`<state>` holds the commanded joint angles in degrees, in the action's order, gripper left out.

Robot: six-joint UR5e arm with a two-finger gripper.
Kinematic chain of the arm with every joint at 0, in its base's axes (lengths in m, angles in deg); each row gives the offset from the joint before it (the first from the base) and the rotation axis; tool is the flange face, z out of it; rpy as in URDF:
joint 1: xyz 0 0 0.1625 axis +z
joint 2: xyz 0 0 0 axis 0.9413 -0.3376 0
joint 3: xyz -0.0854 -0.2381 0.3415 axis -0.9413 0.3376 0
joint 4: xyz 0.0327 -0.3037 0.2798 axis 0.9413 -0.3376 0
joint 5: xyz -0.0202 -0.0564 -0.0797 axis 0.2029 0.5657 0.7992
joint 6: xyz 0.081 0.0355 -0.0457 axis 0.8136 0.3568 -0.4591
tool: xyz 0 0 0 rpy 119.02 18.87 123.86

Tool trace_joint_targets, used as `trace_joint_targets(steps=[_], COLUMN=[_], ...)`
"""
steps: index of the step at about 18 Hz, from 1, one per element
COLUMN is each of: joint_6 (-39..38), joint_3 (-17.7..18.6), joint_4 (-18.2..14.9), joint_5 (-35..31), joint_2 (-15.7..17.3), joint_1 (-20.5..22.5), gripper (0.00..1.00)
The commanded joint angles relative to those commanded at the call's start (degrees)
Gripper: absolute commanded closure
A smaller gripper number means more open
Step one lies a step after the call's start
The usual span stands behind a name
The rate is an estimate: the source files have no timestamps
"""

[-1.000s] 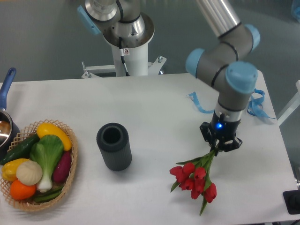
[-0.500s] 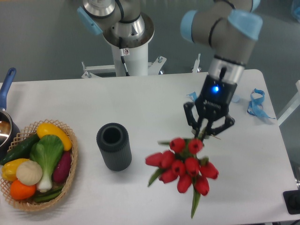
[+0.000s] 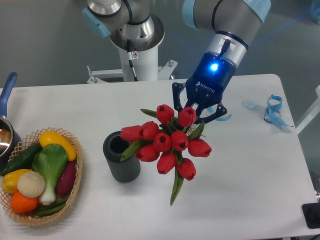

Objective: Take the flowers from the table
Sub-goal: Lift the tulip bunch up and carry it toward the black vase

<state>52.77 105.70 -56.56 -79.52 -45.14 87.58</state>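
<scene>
The flowers point(image 3: 167, 142), a bunch of red tulips with green leaves, hang in the air above the white table point(image 3: 250, 170), heads towards the camera. My gripper point(image 3: 196, 114) is shut on their stems, which are hidden behind the blooms. The bunch sits just right of the dark cylinder and partly overlaps it in view.
A dark ribbed cylindrical vase point(image 3: 121, 155) stands left of centre. A wicker basket point(image 3: 76, 185) of vegetables is at the left edge, with a pot and blue handle point(image 3: 7, 90) behind it. Blue ribbon scraps point(image 3: 272, 107) lie at the right rear. The robot base point(image 3: 135, 45) stands behind.
My gripper has lifted the flowers off the table and carried them up and to the left, towards the dark vase. The blooms now appear larger, closer to the camera.
</scene>
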Motion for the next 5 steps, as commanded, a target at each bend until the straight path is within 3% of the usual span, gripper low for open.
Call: trace_joint_targets(steps=[5], joint_6=[0.00], joint_3=[-0.18], joint_4=[-0.09], joint_5=[0.00], joint_2=[-0.09], joint_1=[0.00], gripper=[0.91])
